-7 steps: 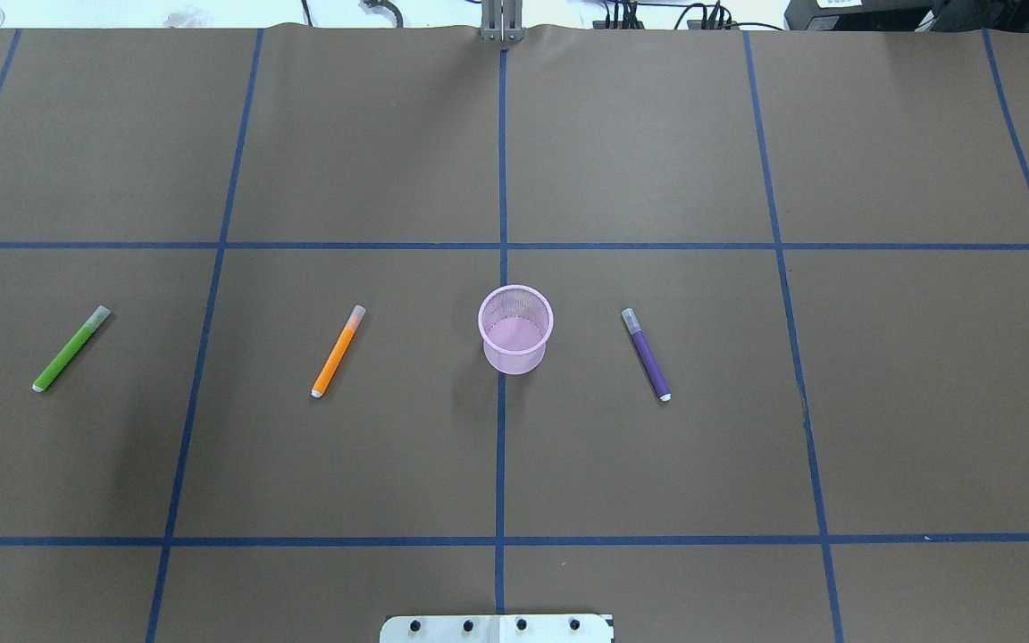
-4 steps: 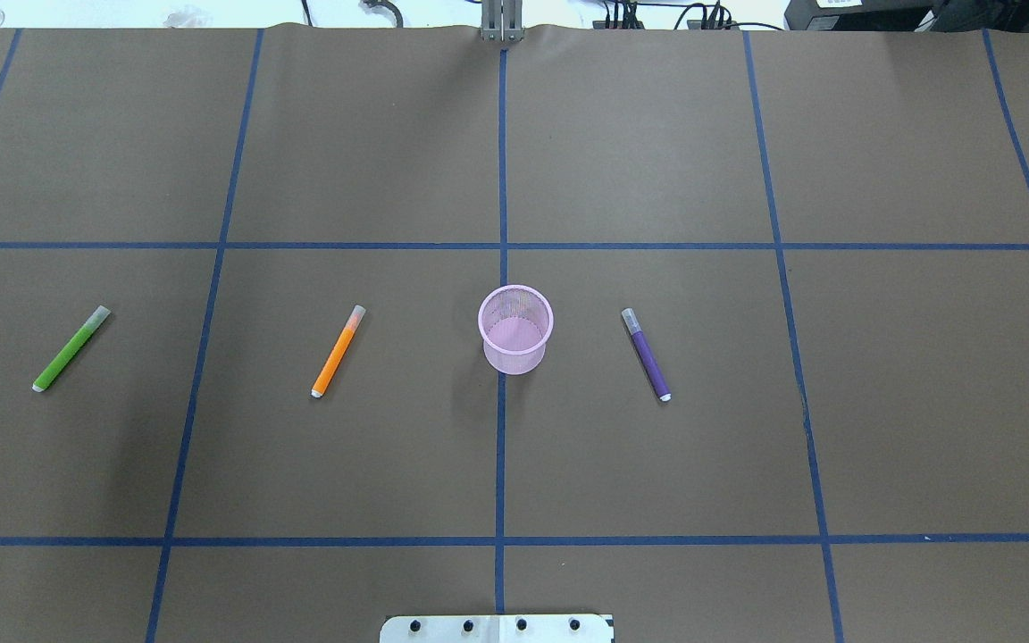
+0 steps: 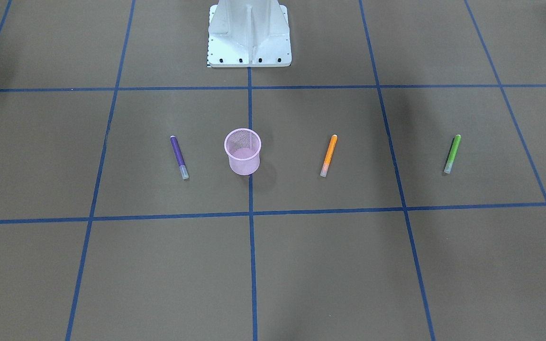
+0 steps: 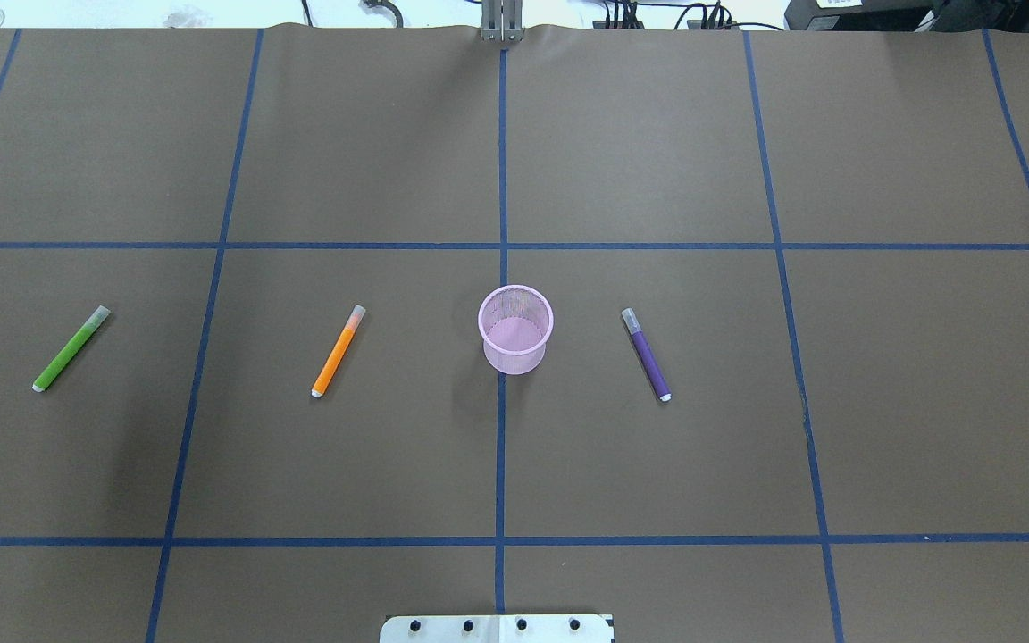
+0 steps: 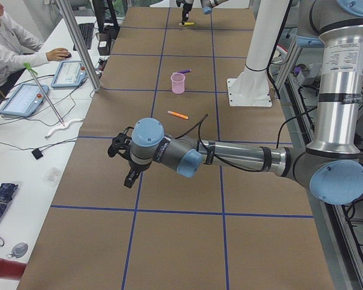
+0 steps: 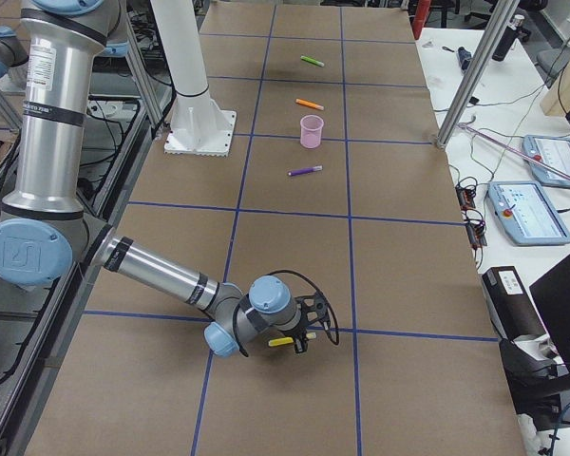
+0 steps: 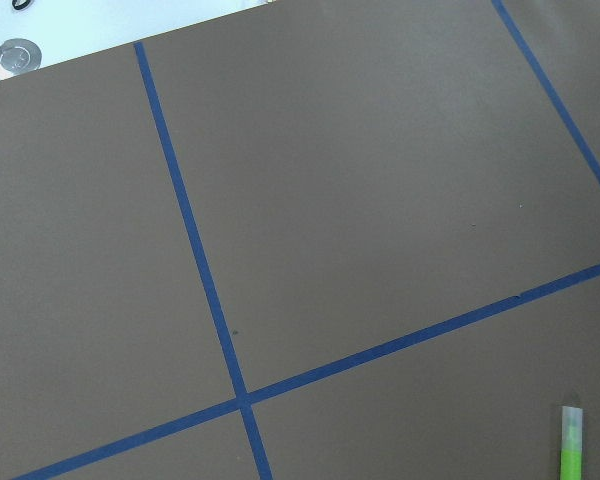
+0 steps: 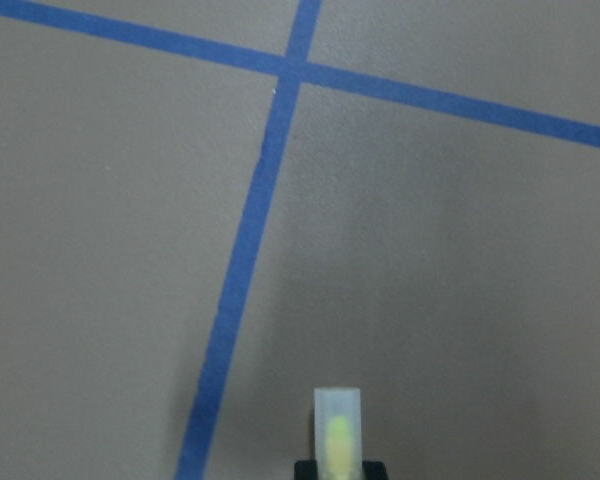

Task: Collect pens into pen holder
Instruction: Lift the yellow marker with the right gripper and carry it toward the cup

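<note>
The pink mesh pen holder (image 4: 515,329) stands upright at the table's middle. The orange pen (image 4: 338,351) and the green pen (image 4: 71,348) lie to its left, and the purple pen (image 4: 646,354) lies to its right. My right gripper (image 6: 299,339) is low over the table's far right end, out of the overhead view. It is shut on the yellow pen (image 8: 337,430), whose whitish cap sticks out in the right wrist view. My left gripper (image 5: 124,163) hovers over the table's left end, and it is open. The green pen's cap (image 7: 572,445) shows at the bottom right of the left wrist view.
Blue tape lines divide the brown table cover into squares. The robot's white base (image 3: 249,38) stands on the near side of the cup. An operator (image 5: 12,48) sits at a side desk with tablets (image 5: 24,99) beyond the table's far edge.
</note>
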Available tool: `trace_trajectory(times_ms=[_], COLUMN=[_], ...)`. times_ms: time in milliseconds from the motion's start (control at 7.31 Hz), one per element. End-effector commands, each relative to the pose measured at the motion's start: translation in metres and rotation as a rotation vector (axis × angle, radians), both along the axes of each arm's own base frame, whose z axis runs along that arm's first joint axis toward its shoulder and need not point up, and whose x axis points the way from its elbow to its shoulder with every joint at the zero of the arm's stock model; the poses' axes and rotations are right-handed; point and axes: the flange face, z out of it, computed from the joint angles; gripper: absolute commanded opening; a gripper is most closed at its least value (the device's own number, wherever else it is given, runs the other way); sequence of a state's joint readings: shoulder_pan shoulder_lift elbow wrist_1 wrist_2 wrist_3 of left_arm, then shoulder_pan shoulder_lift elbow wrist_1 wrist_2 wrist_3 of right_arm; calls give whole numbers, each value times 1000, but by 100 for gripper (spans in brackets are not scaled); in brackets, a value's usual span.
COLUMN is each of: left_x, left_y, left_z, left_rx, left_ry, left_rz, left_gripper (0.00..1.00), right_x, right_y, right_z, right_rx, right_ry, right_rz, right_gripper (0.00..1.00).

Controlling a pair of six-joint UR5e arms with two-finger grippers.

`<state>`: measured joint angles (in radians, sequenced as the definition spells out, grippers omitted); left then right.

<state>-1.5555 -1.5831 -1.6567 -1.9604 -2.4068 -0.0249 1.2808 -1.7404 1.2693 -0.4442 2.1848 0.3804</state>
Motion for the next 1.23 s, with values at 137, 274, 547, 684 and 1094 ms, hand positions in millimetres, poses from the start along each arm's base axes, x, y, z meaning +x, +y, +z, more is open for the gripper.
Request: trace_trajectory(times_ms=[137,274,547,684,1094], left_x=[0,0,0,1,2], left_y=[-1,0,-2,-2,-4], left_z=[-2,-3,-6,-6,-8], left_rx=[-1,1,7,7,9], left_ry=[2,2,2,4,4], left_rz=[-4,-4,-4,-2,-1], left_gripper=[100,100,100,100,100], right_x=[-24,-48,-142,-183,-325], right_y=[-71,-86,-130,-135,-57], right_z=[-137,-171,-267,-314,-443], right_rx=[262,293,305,334,441], right_ry=[-97,-153,-305,-366,-538], right_rz=[0,-33,-64,-62,135], right_gripper=[0,0,0,0,0])
